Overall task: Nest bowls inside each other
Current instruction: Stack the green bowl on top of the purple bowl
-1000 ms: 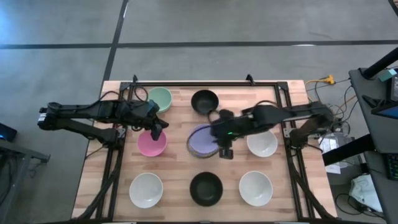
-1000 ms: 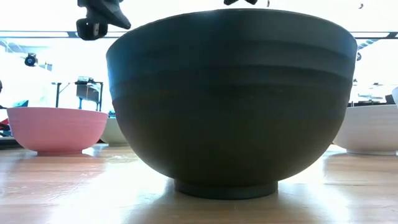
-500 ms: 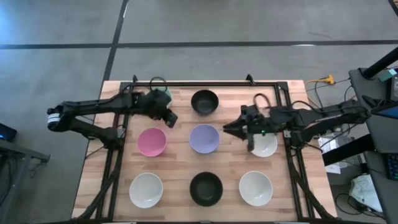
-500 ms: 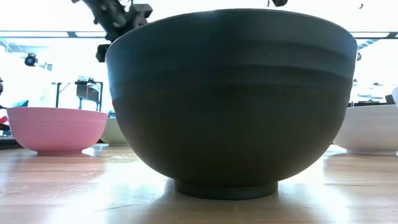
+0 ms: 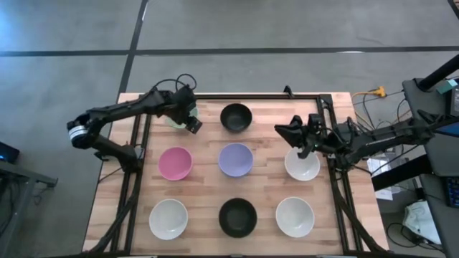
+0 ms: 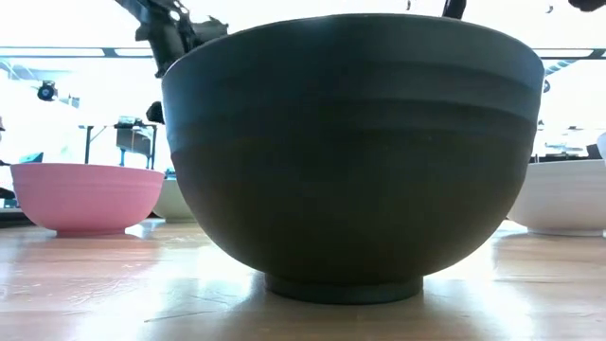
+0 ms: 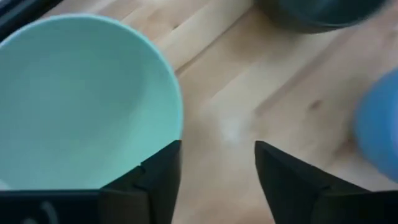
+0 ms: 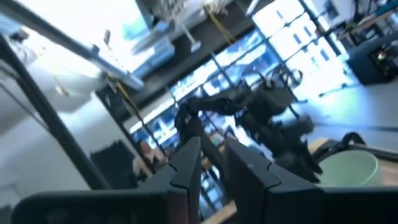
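Note:
Several bowls stand upright on their bases on the wooden table. The mint green bowl [image 5: 173,119] [image 7: 81,99] is at the far left, and my left gripper [image 5: 192,123] [image 7: 217,168] hovers open at its right rim, one finger close beside the rim, the other over bare wood. Whether that finger touches the rim I cannot tell. Also there are a black bowl [image 5: 236,117], a pink bowl [image 5: 175,163] and a lavender bowl [image 5: 235,159]. My right gripper [image 5: 285,130] [image 8: 211,165] hangs above the table, left of a white bowl [image 5: 302,165], its fingers a narrow gap apart with nothing between them.
Along the near edge stand a white bowl [image 5: 168,218], a black bowl [image 5: 237,217] [image 6: 350,161] and another white bowl [image 5: 295,216]. A black frame [image 5: 331,122] runs along the table's sides. Cables lie past the right edge. Bare wood shows between the bowls.
My left gripper has come down and gone toward the far edge, to the mint green bowl. My right gripper has left the lavender bowl and drawn back toward the right edge. The lavender bowl, tipped a second ago, sits flat.

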### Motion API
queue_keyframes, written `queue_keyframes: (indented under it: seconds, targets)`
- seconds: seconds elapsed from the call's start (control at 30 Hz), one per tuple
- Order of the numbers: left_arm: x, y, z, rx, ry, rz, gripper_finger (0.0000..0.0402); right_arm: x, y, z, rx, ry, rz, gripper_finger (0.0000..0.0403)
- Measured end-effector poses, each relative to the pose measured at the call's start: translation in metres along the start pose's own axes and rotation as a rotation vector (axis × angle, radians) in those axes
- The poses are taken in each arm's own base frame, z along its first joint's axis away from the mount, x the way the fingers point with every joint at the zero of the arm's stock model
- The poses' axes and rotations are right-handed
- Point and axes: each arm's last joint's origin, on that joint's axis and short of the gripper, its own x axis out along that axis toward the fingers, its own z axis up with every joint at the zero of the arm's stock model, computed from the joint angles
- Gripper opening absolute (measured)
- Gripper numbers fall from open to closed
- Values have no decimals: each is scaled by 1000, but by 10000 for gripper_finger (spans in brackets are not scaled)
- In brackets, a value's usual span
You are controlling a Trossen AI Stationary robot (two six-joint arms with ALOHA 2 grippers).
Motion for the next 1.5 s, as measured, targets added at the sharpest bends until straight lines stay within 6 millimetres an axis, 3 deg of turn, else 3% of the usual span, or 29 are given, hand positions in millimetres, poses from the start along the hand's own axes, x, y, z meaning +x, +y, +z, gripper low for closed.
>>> queue_keyframes:
  seconds: [0.23,0.4,0.53,0.73,0.9,1.07,1.27,1.5]
  targets:
    - [41,12,14,53,128,60,206,-8,-13,0,26,-64,-25,68]
    - [63,16,15,68,199,88,195,-9,-16,-1,49,-67,-34,68]
    - [73,17,12,108,249,89,141,-9,-16,-1,48,-67,-34,68]
    - [68,17,10,136,262,76,14,-9,-16,0,49,-68,-33,68]
    - [44,14,7,112,236,12,6,-9,-16,-1,50,-62,-23,68]
    - [-8,1,-3,87,106,-167,2,-10,-16,-3,44,-27,8,68]
    - [-80,-23,-33,196,-138,-378,1,-15,-24,-18,63,69,21,68]
    - [-135,-60,-62,289,-463,-760,1,-24,-31,-23,124,6,74,68]
